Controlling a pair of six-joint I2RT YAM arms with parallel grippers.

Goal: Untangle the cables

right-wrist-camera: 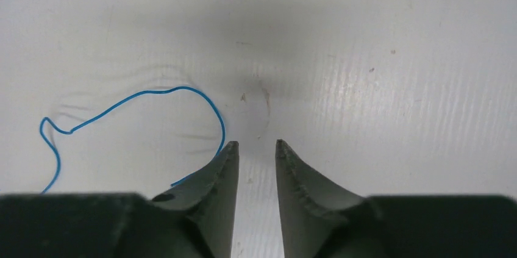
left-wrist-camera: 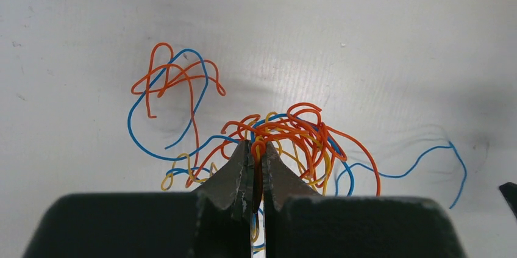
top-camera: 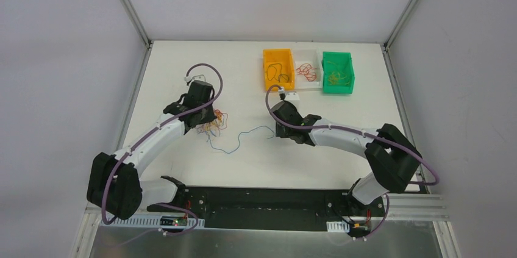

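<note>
Left wrist reveals left gripper (left-wrist-camera: 256, 144) clamping thin tangled orange-blue-yellow wire cables (left-wrist-camera: 292, 130); right wrist shows right gripper (right-wrist-camera: 256, 144) parted beside a loose blue wire strand (right-wrist-camera: 152, 93).

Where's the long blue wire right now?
In the top view, the blue wire lies on the table between the arms. It runs from the clump pinched by the left gripper to the right gripper.
</note>
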